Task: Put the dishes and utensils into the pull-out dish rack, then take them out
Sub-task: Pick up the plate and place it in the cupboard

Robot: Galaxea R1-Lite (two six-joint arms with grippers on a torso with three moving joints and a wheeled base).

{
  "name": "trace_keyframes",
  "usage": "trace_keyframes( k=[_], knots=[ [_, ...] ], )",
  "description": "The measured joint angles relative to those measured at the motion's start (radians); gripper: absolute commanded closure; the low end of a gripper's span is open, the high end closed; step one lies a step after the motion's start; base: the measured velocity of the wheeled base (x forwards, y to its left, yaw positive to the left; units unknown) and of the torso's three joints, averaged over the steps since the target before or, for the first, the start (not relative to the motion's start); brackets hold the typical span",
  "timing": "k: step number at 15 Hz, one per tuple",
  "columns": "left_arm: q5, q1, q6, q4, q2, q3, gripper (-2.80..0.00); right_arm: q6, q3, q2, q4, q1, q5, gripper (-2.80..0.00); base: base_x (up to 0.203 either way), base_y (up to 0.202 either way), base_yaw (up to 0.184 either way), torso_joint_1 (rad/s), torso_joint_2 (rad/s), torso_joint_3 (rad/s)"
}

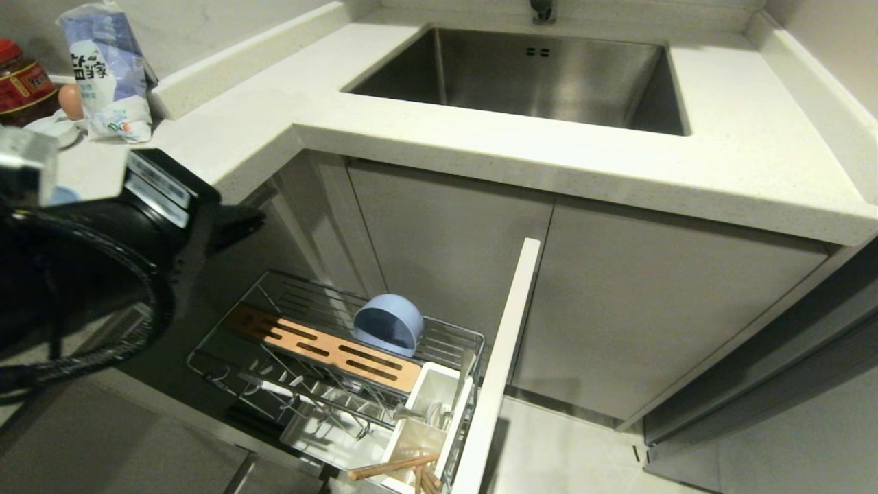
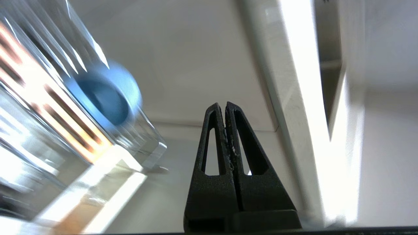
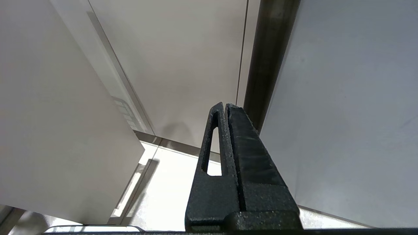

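Observation:
The pull-out dish rack (image 1: 206, 357) stands drawn out below the counter, its pale front panel (image 1: 497, 363) edge-on. A blue bowl (image 1: 387, 324) rests on its side behind the slotted wooden bar (image 1: 322, 346). In the white caddy (image 1: 439, 381) stand a silver spoon (image 1: 465, 376) and wooden chopsticks (image 1: 391, 468). My left gripper (image 1: 247, 221) hangs above and left of the rack, shut and empty (image 2: 225, 104). The left wrist view has the bowl (image 2: 104, 98) off to one side, apart from the fingers. My right gripper (image 3: 224, 105) is shut and parked by cabinet panels, out of the head view.
A steel sink (image 1: 549, 75) is set in the white countertop (image 1: 741, 137) above the rack. A bag (image 1: 110, 75), a red jar (image 1: 20, 82) and an egg (image 1: 70, 101) sit at the far left. Pale floor (image 1: 569, 446) lies right of the rack front.

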Motion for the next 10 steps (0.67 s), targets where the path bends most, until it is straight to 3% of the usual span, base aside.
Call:
trace_keyframes(
  k=[2, 4, 7, 8, 10],
  knots=[
    [0.028, 0.058, 0.218, 0.084, -0.057, -0.091, 0.00, 0.000, 0.000, 0.000, 0.000, 0.000, 0.000, 0.00, 0.000, 0.000, 0.000, 0.000, 0.00, 0.000],
    [0.029, 0.182, 0.433, 0.098, -0.087, -0.207, 0.00, 0.000, 0.000, 0.000, 0.000, 0.000, 0.000, 0.00, 0.000, 0.000, 0.000, 0.000, 0.00, 0.000],
    [-0.045, 0.345, 0.743, 0.200, -0.103, -0.390, 0.00, 0.000, 0.000, 0.000, 0.000, 0.000, 0.000, 0.00, 0.000, 0.000, 0.000, 0.000, 0.00, 0.000],
    [-0.061, 0.383, 0.814, 0.279, -0.099, -0.449, 0.00, 0.000, 0.000, 0.000, 0.000, 0.000, 0.000, 0.00, 0.000, 0.000, 0.000, 0.000, 0.00, 0.000],
    [-0.057, 0.439, 0.828, 0.442, -0.072, -0.526, 0.00, 0.000, 0.000, 0.000, 0.000, 0.000, 0.000, 0.00, 0.000, 0.000, 0.000, 0.000, 0.00, 0.000]
  ],
)
